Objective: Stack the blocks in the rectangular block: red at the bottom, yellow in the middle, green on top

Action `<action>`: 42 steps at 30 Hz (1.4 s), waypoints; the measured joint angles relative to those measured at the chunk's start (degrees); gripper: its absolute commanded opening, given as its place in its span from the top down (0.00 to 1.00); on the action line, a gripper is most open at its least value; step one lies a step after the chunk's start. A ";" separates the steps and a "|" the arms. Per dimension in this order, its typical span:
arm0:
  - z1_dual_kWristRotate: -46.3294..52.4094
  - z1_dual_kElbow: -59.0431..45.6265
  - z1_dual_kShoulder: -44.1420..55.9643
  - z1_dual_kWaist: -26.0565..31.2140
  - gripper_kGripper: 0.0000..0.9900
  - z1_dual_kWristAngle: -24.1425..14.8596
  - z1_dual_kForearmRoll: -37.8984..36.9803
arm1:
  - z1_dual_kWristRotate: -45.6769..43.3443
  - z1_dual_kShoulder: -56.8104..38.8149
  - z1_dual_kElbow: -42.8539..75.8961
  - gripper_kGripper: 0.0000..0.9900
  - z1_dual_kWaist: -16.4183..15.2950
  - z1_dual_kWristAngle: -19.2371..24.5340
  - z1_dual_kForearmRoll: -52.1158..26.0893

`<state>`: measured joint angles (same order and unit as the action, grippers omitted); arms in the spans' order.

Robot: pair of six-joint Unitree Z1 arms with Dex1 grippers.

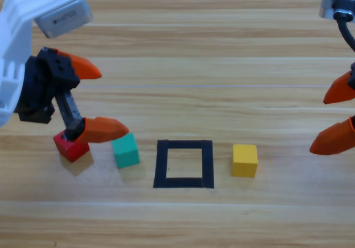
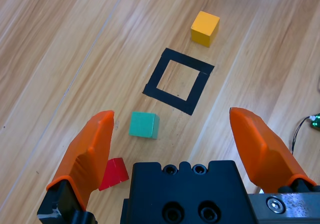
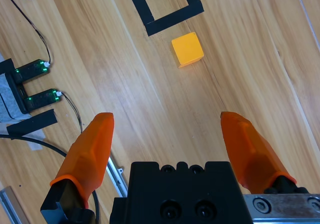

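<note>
Your left gripper (image 1: 104, 99) hangs with its jaws spread wide and nothing between them. The red cube (image 1: 71, 147) lies partly under its lower jaw, the green cube (image 1: 126, 151) just beyond. Farther out sits the black tape rectangle (image 1: 183, 182), then the yellow cube (image 1: 244, 160). Your right gripper (image 1: 334, 118) waits wide open over the table's right side.

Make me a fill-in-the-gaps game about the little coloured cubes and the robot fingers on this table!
1. The black tape rectangle on the wooden table has ____ cubes inside it.
2. The small teal-green cube lies between the tape rectangle and the small ____ cube.
3. The small yellow cube lies nearest the ____ gripper.
4. The left gripper, fingers open, hovers by the small red cube.

Missing words: no; red; right
</note>
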<state>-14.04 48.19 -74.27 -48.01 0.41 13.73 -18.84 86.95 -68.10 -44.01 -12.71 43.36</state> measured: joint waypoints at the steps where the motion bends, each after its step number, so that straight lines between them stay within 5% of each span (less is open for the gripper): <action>1: 0.04 -0.02 0.00 0.00 0.00 0.00 0.00 | 0.00 0.00 0.00 0.05 0.00 0.00 0.00; 8: 0.56 -0.08 0.01 0.00 0.00 0.00 0.00 | 0.19 0.00 0.00 0.05 0.00 0.26 0.00; 13: 1.39 -0.25 0.01 0.00 0.00 -0.17 0.00 | 4.01 0.38 -0.39 0.05 -0.11 5.09 0.00; 17: 8.51 0.01 0.00 0.01 0.00 -5.55 0.70 | 8.33 3.19 -3.33 0.05 -0.14 8.92 0.00; 31: 33.97 29.64 -7.42 15.17 0.00 -7.37 29.72 | 17.66 14.10 -6.67 0.04 -0.53 11.35 -0.09; 36: 44.40 30.49 -9.34 18.23 0.00 -7.38 35.23 | 38.58 15.25 -9.74 0.03 -0.65 15.66 0.79; 42: 57.34 30.45 -11.30 18.54 0.00 -7.38 38.02 | 47.66 17.92 -11.02 0.00 -1.03 19.19 1.18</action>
<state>43.31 78.64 -85.56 -29.47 -6.97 51.75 28.82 104.86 -79.12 -45.03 6.48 44.54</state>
